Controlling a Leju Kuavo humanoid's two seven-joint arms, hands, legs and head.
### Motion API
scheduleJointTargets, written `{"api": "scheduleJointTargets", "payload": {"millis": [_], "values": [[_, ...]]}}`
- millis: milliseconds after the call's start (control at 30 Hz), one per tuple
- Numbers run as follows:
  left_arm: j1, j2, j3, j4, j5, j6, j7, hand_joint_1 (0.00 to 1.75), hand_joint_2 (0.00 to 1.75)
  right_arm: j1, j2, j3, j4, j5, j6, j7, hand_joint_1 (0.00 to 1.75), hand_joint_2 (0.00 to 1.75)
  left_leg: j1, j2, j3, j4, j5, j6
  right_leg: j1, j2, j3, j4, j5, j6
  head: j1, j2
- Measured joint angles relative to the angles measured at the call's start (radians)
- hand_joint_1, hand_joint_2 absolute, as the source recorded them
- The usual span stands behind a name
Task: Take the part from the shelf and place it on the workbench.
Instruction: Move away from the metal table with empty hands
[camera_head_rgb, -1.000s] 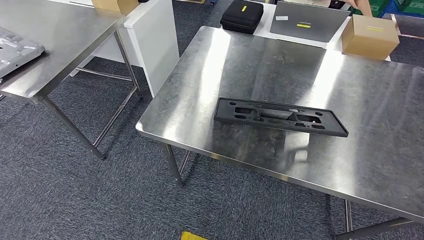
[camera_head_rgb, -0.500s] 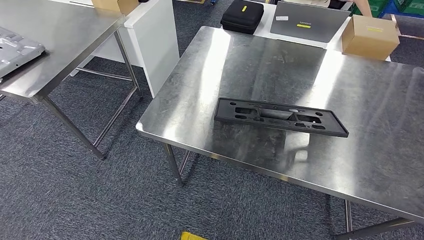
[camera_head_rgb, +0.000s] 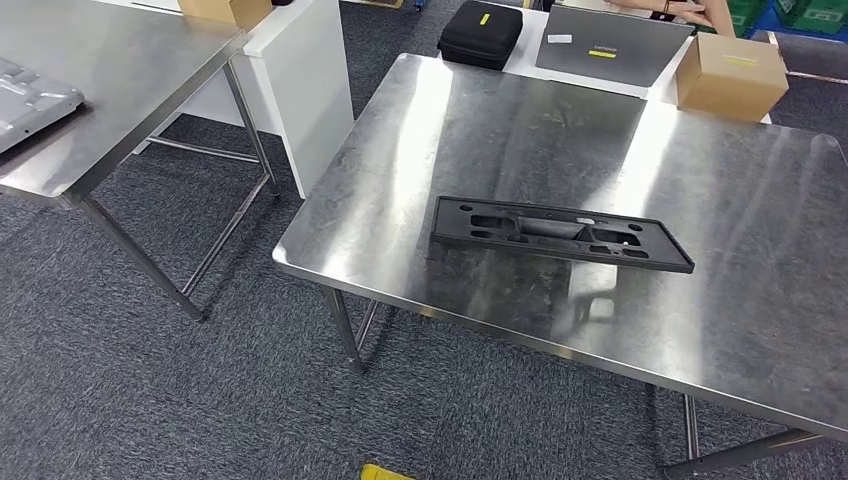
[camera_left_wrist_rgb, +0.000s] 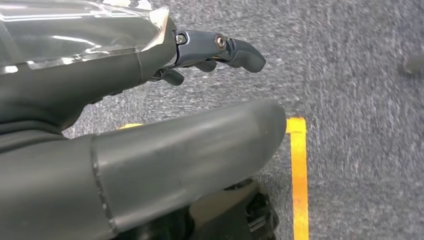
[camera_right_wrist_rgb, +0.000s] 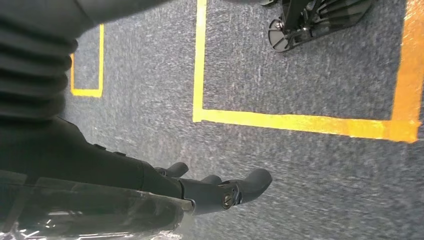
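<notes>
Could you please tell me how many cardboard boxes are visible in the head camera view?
2. One cardboard box stands just beyond the far right edge of the steel workbench. A second box sits on the white cabinet at top left, cut off by the frame. Others may be hidden.

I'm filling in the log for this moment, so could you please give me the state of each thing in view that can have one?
black plastic part: lying flat on the workbench, untouched
workbench: bears the part
left hand: empty, fingers apart, over the carpet
right hand: empty, fingers apart, over the carpet
black case: closed
cardboard box: closed
laptop: lid open
</notes>
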Motion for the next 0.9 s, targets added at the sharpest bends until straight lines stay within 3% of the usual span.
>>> {"api": "scheduleJointTargets", "payload": {"millis": [67,100,133,167,233,300,367,400,433,500,533,567,600,633,667,733,800,900], "values": [[-0.001,0.000,-0.001,0.000,0.000,-0.003,0.000,0.00,0.00,0.000,0.001,0.000,0.002,0.000,-0.001,0.009,0.00,0.00,0.000,0.021,-0.004,0.000,0.000,0.000,-0.002,-0.007,-0.047,0.116,-0.054,0.001,0.005,0.000],[-0.001,0.000,-0.001,0.000,0.000,-0.004,0.001,0.00,0.00,0.002,0.001,0.000,0.002,0.001,-0.001,0.012,0.00,0.00,0.000,0.031,-0.006,0.001,0.000,-0.001,-0.003,-0.009,-0.048,0.134,-0.062,0.006,0.005,0.000],[-0.002,0.001,-0.001,0.000,0.000,-0.005,0.002,0.00,0.00,0.003,0.001,0.000,0.003,0.002,-0.001,0.013,0.00,0.00,0.001,0.042,-0.007,0.001,0.001,-0.004,-0.005,-0.014,-0.027,0.110,-0.054,0.014,0.006,0.000],[-0.002,0.001,-0.001,0.000,-0.001,-0.005,0.003,0.00,0.00,0.004,0.001,0.001,0.004,0.002,-0.001,0.015,0.00,0.00,0.002,0.053,-0.008,0.002,0.000,-0.007,-0.007,-0.025,0.016,0.046,-0.035,0.023,0.007,0.000],[-0.003,0.001,-0.002,0.000,-0.004,-0.005,0.005,0.00,0.00,0.000,0.002,0.002,0.005,0.003,-0.002,0.015,0.00,0.00,0.001,0.073,-0.006,0.007,-0.003,-0.020,-0.005,-0.069,0.101,-0.096,0.004,0.029,0.007,0.000],[-0.004,0.003,-0.002,0.000,-0.006,-0.005,0.007,0.00,0.00,-0.004,0.002,0.004,0.007,0.002,-0.002,0.014,0.00,0.00,0.000,0.089,0.000,0.011,-0.011,-0.036,0.003,-0.092,0.129,-0.150,0.020,0.012,0.006,0.000],[-0.005,0.003,-0.002,0.000,-0.007,-0.004,0.007,0.00,0.00,-0.003,0.002,0.004,0.008,0.000,-0.003,0.014,0.00,0.00,0.004,0.106,0.010,0.010,-0.016,-0.053,0.007,-0.073,0.128,-0.152,0.023,-0.014,0.003,0.000],[-0.005,0.004,-0.002,0.000,-0.008,-0.004,0.007,0.00,0.00,-0.002,0.002,0.004,0.009,-0.002,-0.003,0.014,0.00,0.00,0.008,0.097,0.011,0.016,-0.023,-0.062,0.004,-0.062,0.130,-0.154,0.025,-0.025,0.001,0.000],[-0.005,0.004,-0.002,0.000,-0.008,-0.003,0.007,0.00,0.00,-0.002,0.003,0.004,0.009,-0.003,-0.003,0.014,0.00,0.00,0.012,0.073,0.006,0.036,-0.043,-0.071,0.000,-0.050,0.133,-0.156,0.030,-0.035,0.000,0.000],[-0.003,0.006,-0.002,0.000,-0.010,-0.001,0.009,0.00,0.00,-0.003,0.004,0.004,0.009,-0.005,-0.004,0.014,0.00,0.00,0.020,0.011,-0.031,0.130,-0.112,-0.085,-0.006,-0.027,0.133,-0.157,0.040,-0.047,-0.006,0.000],[-0.001,0.007,-0.002,0.000,-0.010,0.000,0.010,0.00,0.00,-0.003,0.004,0.004,0.009,-0.006,-0.004,0.014,0.00,0.00,0.023,-0.006,-0.057,0.194,-0.150,-0.088,-0.004,-0.014,0.130,-0.157,0.042,-0.051,-0.007,0.000],[0.001,0.008,-0.002,0.000,-0.011,0.001,0.011,0.00,0.00,-0.002,0.004,0.004,0.009,-0.006,-0.004,0.014,0.00,0.44,0.023,-0.011,-0.081,0.249,-0.175,-0.090,-0.001,-0.001,0.128,-0.156,0.043,-0.053,-0.008,0.000],[0.001,0.009,-0.002,0.000,-0.011,0.001,0.012,0.00,0.00,-0.001,0.004,0.004,0.009,-0.006,-0.005,0.013,0.00,0.87,0.024,-0.013,-0.093,0.278,-0.179,-0.089,0.002,0.010,0.128,-0.156,0.044,-0.054,-0.009,0.000],[0.001,0.010,-0.002,0.000,-0.012,0.000,0.012,0.00,0.00,0.001,0.004,0.005,0.009,-0.004,-0.007,0.011,0.00,0.87,0.024,-0.014,-0.089,0.271,-0.163,-0.086,0.006,0.020,0.129,-0.156,0.044,-0.054,-0.009,0.000],[0.001,0.011,-0.002,0.000,-0.012,-0.001,0.014,0.00,0.00,0.002,0.005,0.006,0.009,-0.001,-0.011,0.010,0.00,0.87,0.023,-0.016,-0.066,0.224,-0.129,-0.080,0.010,0.029,0.131,-0.156,0.045,-0.055,-0.010,0.000],[-0.002,0.015,-0.002,0.000,-0.015,-0.004,0.022,0.00,0.00,0.002,0.010,0.010,0.011,0.009,-0.017,0.008,0.00,0.00,0.017,-0.027,-0.001,0.087,-0.060,-0.055,0.013,0.043,0.134,-0.157,0.045,-0.054,-0.009,0.000],[-0.005,0.019,-0.002,0.000,-0.018,-0.008,0.044,0.00,0.00,0.002,0.015,0.015,0.013,0.016,-0.018,0.009,0.00,0.00,0.006,-0.035,0.031,0.012,-0.032,-0.032,0.011,0.049,0.132,-0.158,0.047,-0.049,-0.008,0.000],[-0.006,0.020,-0.002,0.000,-0.022,-0.021,0.099,0.00,0.00,0.004,0.015,0.025,0.014,0.024,-0.014,0.011,0.00,0.00,0.003,-0.030,0.037,-0.013,-0.014,-0.016,0.010,0.046,0.127,-0.162,0.051,-0.032,-0.013,0.000]]}}
